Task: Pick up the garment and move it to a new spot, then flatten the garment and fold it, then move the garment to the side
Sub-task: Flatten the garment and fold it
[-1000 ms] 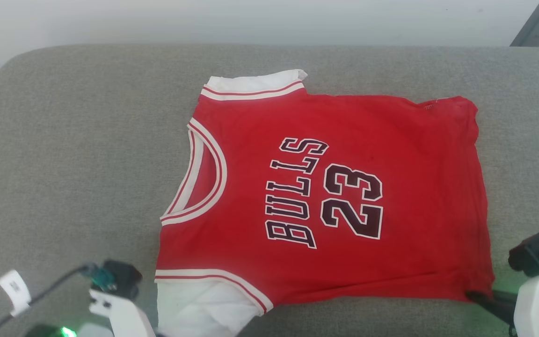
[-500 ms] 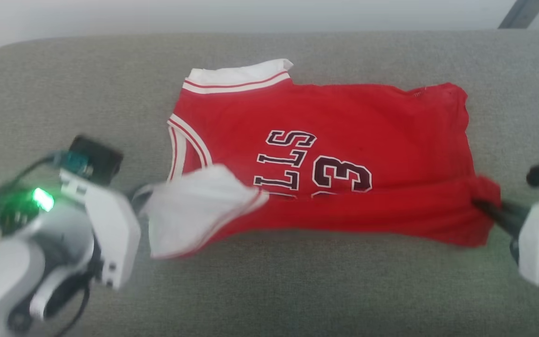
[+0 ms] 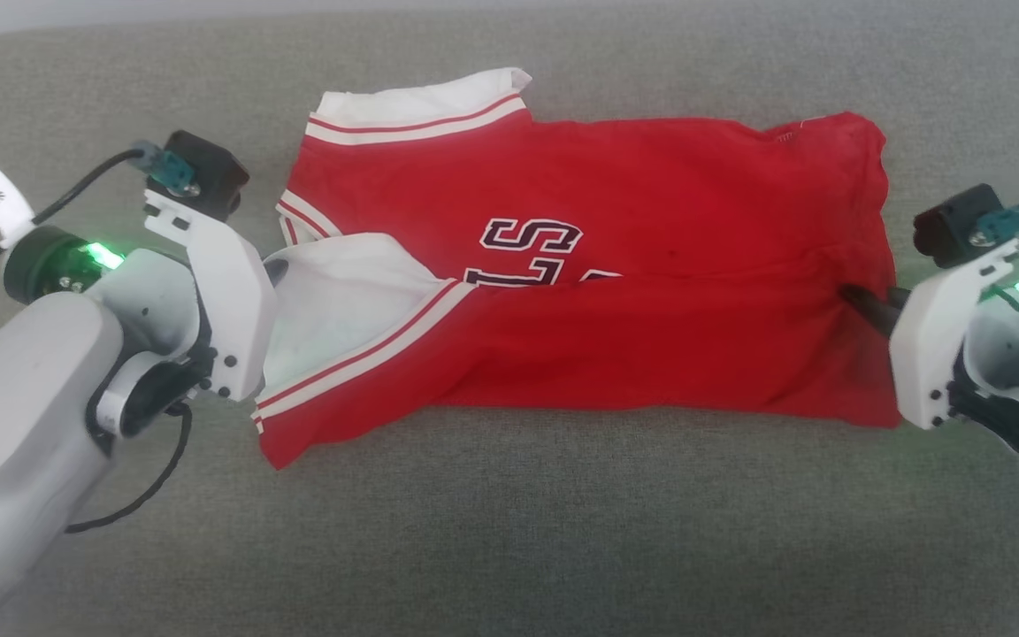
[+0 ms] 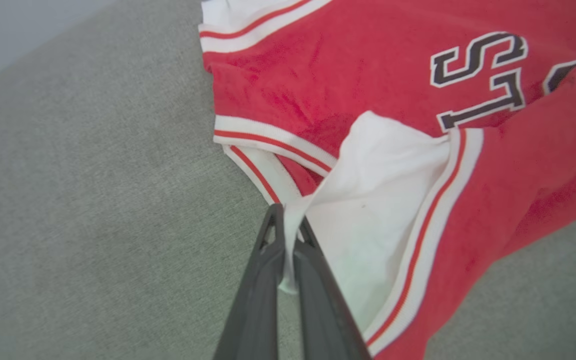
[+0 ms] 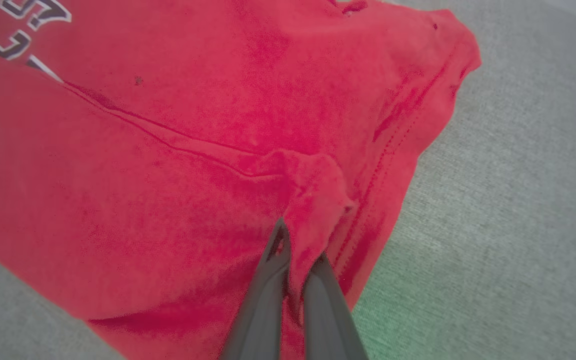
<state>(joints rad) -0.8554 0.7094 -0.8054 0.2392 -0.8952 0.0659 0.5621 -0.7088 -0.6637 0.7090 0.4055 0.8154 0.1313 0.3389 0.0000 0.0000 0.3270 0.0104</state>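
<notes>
Folding step — left gripper point(image 4: 286, 222) and right gripper point(image 5: 299, 240) each pinch the red white-sleeved jersey shirt point(image 3: 669, 195); next, lay the lifted edge across evenly.

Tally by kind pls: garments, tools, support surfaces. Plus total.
garment: 1
tools: 2, the left tool and the right tool, each shut on the garment
grey padded surface: 1
Total: 4
</notes>
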